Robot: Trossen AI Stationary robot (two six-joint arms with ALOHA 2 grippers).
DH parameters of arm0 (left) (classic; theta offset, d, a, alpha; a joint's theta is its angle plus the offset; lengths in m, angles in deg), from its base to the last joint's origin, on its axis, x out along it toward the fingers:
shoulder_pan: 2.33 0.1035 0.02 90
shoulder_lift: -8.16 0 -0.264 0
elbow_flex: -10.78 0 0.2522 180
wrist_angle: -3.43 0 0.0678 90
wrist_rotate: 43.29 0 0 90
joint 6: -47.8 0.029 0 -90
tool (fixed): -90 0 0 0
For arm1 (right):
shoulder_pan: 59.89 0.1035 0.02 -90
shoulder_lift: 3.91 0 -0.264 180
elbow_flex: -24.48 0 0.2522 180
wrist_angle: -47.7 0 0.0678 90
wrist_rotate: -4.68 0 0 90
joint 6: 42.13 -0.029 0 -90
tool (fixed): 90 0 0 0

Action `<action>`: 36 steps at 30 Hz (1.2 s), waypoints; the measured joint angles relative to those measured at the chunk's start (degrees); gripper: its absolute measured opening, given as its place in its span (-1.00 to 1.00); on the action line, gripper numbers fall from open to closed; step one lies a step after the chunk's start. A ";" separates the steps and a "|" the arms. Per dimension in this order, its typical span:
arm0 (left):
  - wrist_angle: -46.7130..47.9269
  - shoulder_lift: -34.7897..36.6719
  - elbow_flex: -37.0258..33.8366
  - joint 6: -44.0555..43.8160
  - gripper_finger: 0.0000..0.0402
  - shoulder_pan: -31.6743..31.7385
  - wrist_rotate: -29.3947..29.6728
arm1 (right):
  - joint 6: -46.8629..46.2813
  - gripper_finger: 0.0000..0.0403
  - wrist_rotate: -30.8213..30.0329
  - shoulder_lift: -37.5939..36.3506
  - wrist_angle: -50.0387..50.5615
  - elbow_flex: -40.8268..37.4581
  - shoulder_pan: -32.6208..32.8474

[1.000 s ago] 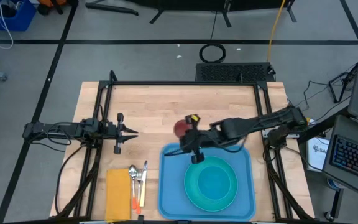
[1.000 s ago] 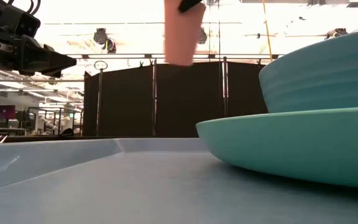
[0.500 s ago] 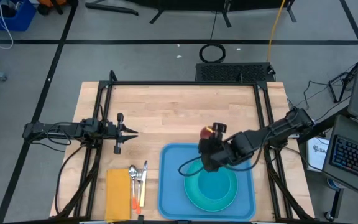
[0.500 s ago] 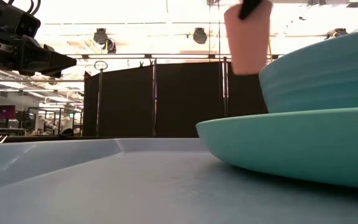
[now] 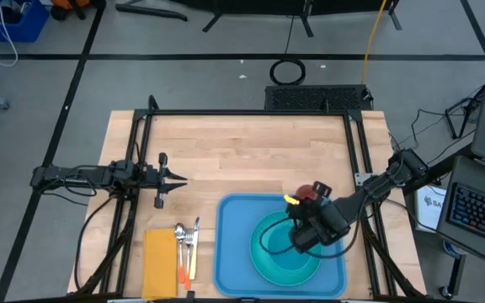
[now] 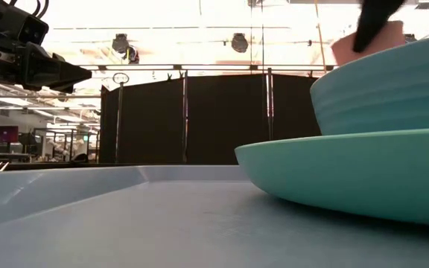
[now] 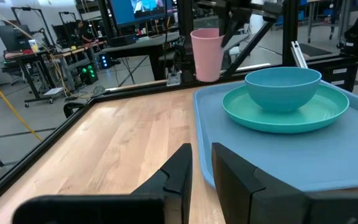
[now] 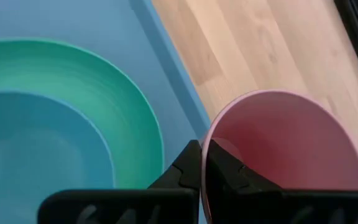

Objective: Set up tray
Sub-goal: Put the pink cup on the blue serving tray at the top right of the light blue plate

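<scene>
cup (image 8: 284, 143) carried across from the tray's far-left corner to its far-right | right hand (image 8: 205, 163) clamped shut on cup rim – held aloft | tray (image 5: 230, 252) on worktop's near edge | left hand (image 7: 199, 163) slightly parted, empty – placement judged next

Since the earliest high view, the right gripper (image 5: 306, 204) carries the pink cup (image 5: 312, 192) from the bare wood beside the upper-left corner of the tray (image 5: 230, 252), across the tray's upper edge, to the tray's upper-right area, beside the turquoise plate (image 5: 263, 252); its fingers are clamped on the cup's rim. The right arm's reach is folded back toward the right side of the frame. In the low view the cup (image 6: 375, 43) shifts from upper centre to the upper right, now partly hidden behind the blue bowl (image 6: 386, 93).
</scene>
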 joint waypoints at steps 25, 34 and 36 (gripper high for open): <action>0.00 0.00 0.00 0.00 -0.67 0.00 0.01 | -23.37 -1.00 5.09 -0.07 -5.99 -13.94 9.82; 0.00 -0.01 0.00 0.00 -0.67 0.00 0.01 | -24.36 -1.00 5.84 -0.81 -10.37 -17.64 10.13; 0.02 -0.02 0.00 0.00 -0.67 0.00 0.01 | -24.03 -1.00 5.69 -1.94 -13.21 -18.96 10.13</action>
